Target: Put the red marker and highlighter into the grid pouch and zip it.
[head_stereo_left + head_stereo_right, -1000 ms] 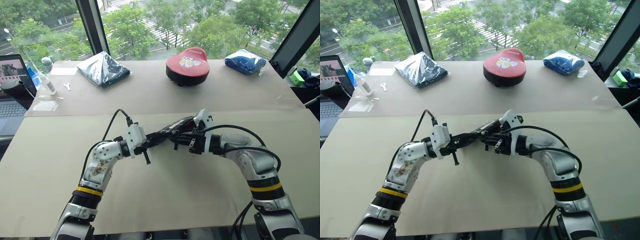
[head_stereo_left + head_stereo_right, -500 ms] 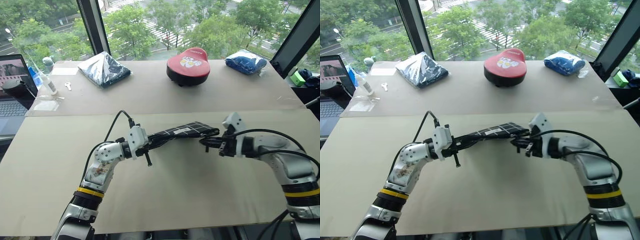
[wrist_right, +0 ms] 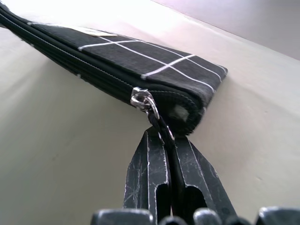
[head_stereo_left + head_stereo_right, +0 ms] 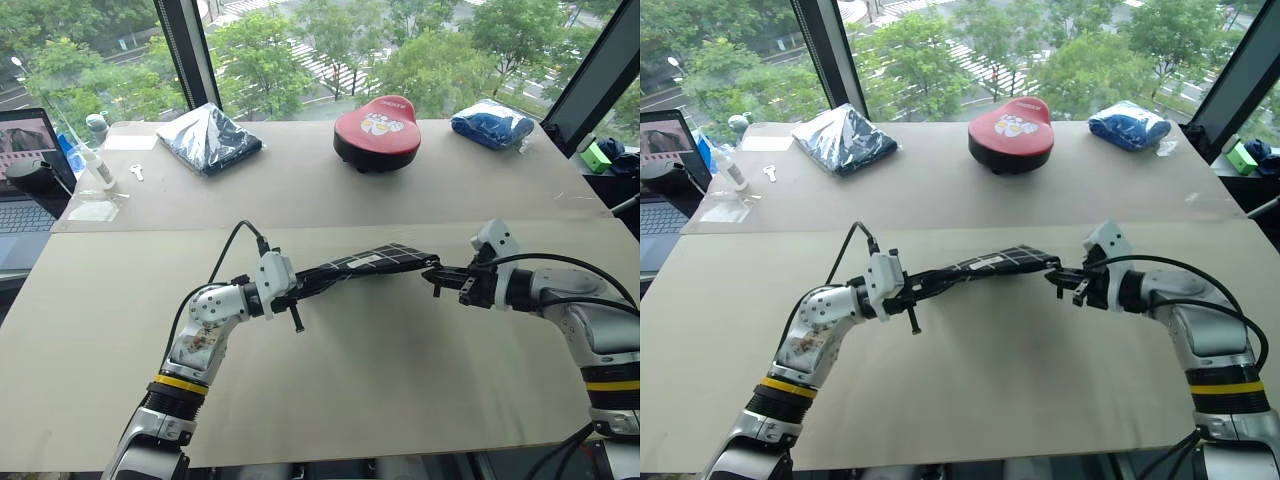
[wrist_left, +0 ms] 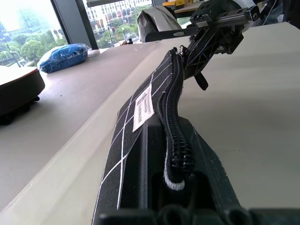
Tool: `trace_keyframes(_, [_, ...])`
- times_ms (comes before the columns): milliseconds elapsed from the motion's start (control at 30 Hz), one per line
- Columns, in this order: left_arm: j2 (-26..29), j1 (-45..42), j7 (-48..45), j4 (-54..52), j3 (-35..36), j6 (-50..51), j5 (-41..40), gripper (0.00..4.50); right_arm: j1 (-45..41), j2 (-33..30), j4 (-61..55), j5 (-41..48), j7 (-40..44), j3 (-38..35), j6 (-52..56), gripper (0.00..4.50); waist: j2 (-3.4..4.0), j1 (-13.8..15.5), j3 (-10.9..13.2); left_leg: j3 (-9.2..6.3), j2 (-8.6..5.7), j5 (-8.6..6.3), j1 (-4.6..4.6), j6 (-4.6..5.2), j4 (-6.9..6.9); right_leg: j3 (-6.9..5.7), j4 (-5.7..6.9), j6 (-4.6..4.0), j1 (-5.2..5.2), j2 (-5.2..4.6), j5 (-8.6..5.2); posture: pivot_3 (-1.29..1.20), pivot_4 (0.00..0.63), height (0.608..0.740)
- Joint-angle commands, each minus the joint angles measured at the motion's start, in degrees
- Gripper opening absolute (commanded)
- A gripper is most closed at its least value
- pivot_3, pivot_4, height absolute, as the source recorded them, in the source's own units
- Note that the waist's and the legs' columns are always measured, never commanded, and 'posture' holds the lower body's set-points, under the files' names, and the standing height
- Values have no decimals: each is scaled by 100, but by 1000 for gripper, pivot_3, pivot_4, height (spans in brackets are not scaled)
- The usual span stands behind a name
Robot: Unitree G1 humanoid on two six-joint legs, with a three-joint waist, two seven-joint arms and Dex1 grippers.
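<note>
The grid pouch (image 4: 372,262), black with white lines and a small white label, hangs level above the table between my two grippers. My left gripper (image 4: 300,287) is shut on its left end. My right gripper (image 4: 437,276) is shut on the black zipper pull strap (image 3: 161,125) at the pouch's right end. The zipper slider (image 3: 140,98) sits at that right corner, and in the left wrist view the zipper teeth (image 5: 174,117) look closed along the whole edge. The red marker and the highlighter are out of view.
On the far table stand a red-topped black object (image 4: 377,130), a dark bagged cloth bundle (image 4: 208,137) and a blue bagged bundle (image 4: 492,122). A laptop (image 4: 20,190) and a bottle (image 4: 97,150) are at the far left. Bare beige tabletop (image 4: 380,380) lies under the pouch.
My right gripper has travelled to the right along the pouch with the zipper pull, from near the middle to the right end. The left gripper and the pouch's left end stayed put.
</note>
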Motion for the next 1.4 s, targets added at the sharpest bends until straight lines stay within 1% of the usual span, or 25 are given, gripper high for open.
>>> trace_keyframes(33, [58, -17, 0, -67, 154, -100, -82, 0, -13, -222, 77, 29, 63, -348, -108, 38, 0, -4, 0, 0, 0, 0, 0, 0, 0, 0, 0, 0, 0, 0, 0, 0, 150, 740])
trace_keyframes(133, [59, -22, -2, -48, 153, -113, -75, 0, 34, -248, 11, 84, 147, -346, -77, 38, 0, -8, 0, 0, 1, 0, 1, 0, 0, 0, 0, 0, 0, 0, 0, 0, 150, 740])
trace_keyframes(233, [44, -25, -11, -15, 139, -139, -67, 0, -15, -58, -57, 111, 29, -291, -65, 38, 0, -7, 0, 0, 1, 0, 0, 0, 0, 0, 0, 0, 0, 0, 0, 0, 150, 740])
trace_keyframes(300, [35, -22, -13, -4, 132, -154, -66, 0, -120, 186, -73, 284, -83, -344, 63, 682, 0, -9, 0, 0, 1, 0, 1, 0, 0, 0, 0, 0, 0, 0, 0, 0, 150, 740])
trace_keyframes(367, [30, -27, -17, 15, 130, -172, -67, 0, -115, 246, -234, 329, -95, -284, 188, 1173, 0, -10, 0, 0, 1, 0, 1, 0, 0, 0, 0, 0, 0, 0, 0, 0, 150, 740])
trace_keyframes(400, [26, -33, -19, 25, 130, -180, -68, 0, -68, 239, -335, 389, -43, -264, 258, 1615, 0, -10, 0, 0, 2, 0, 1, 0, 0, 0, 1, 0, -1, 0, 0, 0, 150, 740])
trace_keyframes(433, [21, -39, -20, 36, 131, -187, -68, 0, -5, 204, -429, 440, 20, -241, 341, 1903, 0, -6, 0, 0, 2, 0, 1, 0, -1, 1, 1, 0, -2, 0, 0, 0, 150, 740])
trace_keyframes(533, [-1, -58, -16, 75, 131, -214, -67, 0, 176, 70, -558, 647, 165, -351, 685, 3024, 0, 18, 0, -1, 1, 0, -1, 0, -1, 0, 0, 0, -1, 0, 0, 0, 150, 740])
trace_keyframes(633, [-20, -83, -59, 129, 119, -284, -71, 0, 273, -170, -598, 874, 264, -718, 805, 3024, 0, 26, 0, -1, 0, -2, -1, 2, 2, -1, -1, 0, 1, -3, 0, 0, 150, 740])
trace_keyframes(733, [9, -137, -253, 237, 71, -474, -77, 0, 338, -540, -342, 798, 280, -1149, 633, 3024, 0, 26, 0, -1, -1, -4, -2, 6, 3, 1, -1, 0, -1, -7, 0, 0, 150, 740])
trace_keyframes(800, [107, -194, -540, 334, 54, -661, -114, 0, 480, -818, -177, 760, 387, -1428, 527, 3024, 0, 32, 0, 0, -1, -4, -2, 6, 5, 1, -1, 0, -1, -6, 0, 0, 150, 740])
trace_keyframes(933, [277, -289, -1149, 464, 60, -844, -322, 0, 858, -1168, -109, 748, 534, -1870, 365, 3024, 0, 21, 0, 0, 2, -4, 1, 6, 0, -1, -1, 0, -1, -4, 0, 0, 150, 740])
trace_keyframes(1033, [321, -333, -1474, 546, 27, -952, -411, 0, 1056, -1196, -272, 848, 530, -2078, 439, 3024, 0, 9, 0, 1, 3, -4, 0, 6, 2, 0, -1, 0, 0, -4, 0, 0, 150, 740])
trace_keyframes(1100, [272, -387, -1636, 645, 13, -1034, -454, 0, 1234, -1083, -612, 969, 430, -2168, 579, 3024, 0, 6, 0, 2, 2, -5, 0, 7, 6, 3, 0, 1, 0, -6, 0, 0, 150, 740])
trace_keyframes(1267, [72, -634, -1790, 1408, -4, -1579, -213, 0, 1610, -856, -1242, 1182, 207, -2176, 785, 3024, -1, 21, 0, 1, 6, -6, 2, 9, 8, 4, 1, 1, 2, -6, 1, 0, 150, 740])
trace_keyframes(1300, [61, -666, -1822, 1566, -22, -1609, -165, 392, 1642, -827, -1291, 1196, 166, -2166, 793, 3074, -1, 27, 1, 1, 6, -6, 2, 10, 9, 4, 1, 1, 3, -6, 1, 0, 150, 740])
trace_keyframes(1400, [143, -645, -2096, 1776, -140, -1566, -137, 1089, 1667, -785, -1345, 1207, 78, -2116, 798, 3087, -1, 25, 0, 1, 6, -8, 0, 13, 15, 4, 1, 1, 2, -7, 1, 0, 150, 740])
